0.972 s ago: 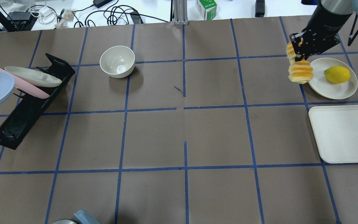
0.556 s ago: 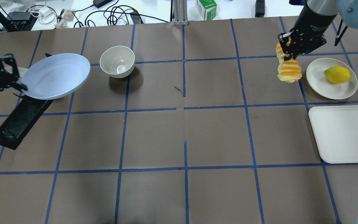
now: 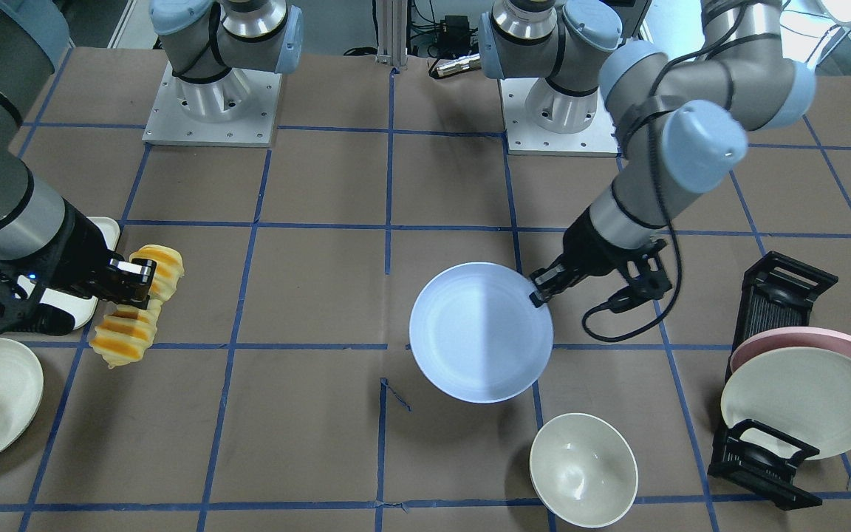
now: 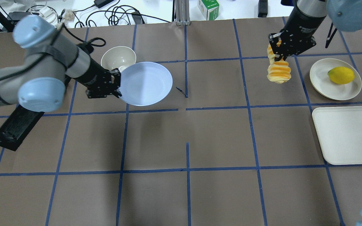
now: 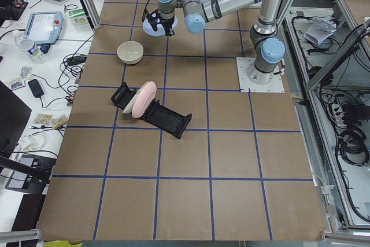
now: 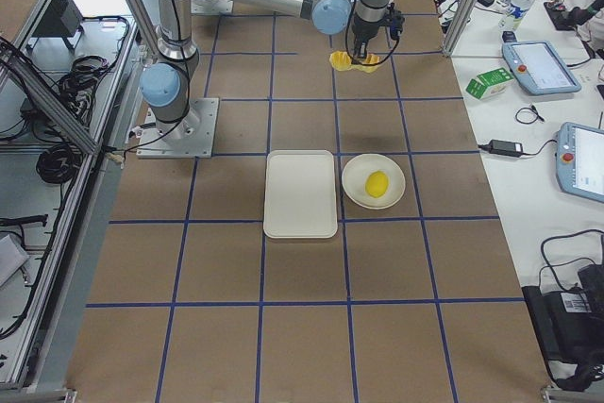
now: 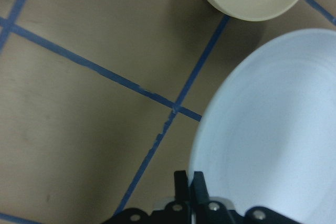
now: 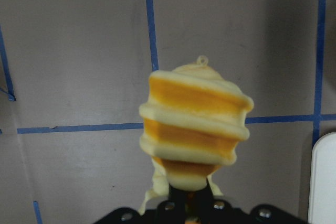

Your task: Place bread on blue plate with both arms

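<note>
My left gripper (image 4: 117, 85), pinching the rim of the blue plate (image 4: 146, 83), has just swung it in beside the bowl (image 4: 118, 58). My right gripper (image 4: 278, 58), clamped on the bread (image 4: 279, 72), has edged bowl-ward but hangs well apart from it. Both are converging; placing comes next, I judge.

Table (image 4: 218, 138) is covered w/ brown paper, blue tape lines (image 4: 187, 169) making a grid. White desk (image 4: 237, 8) runs along the far side, cluttered w/ cables (image 4: 118, 14), a green carton (image 4: 208, 8), tablets (image 5: 44, 26) and a water bottle (image 5: 26, 47). Alu post (image 4: 181, 12) at the table's far edge. Light's bright & even.
</note>
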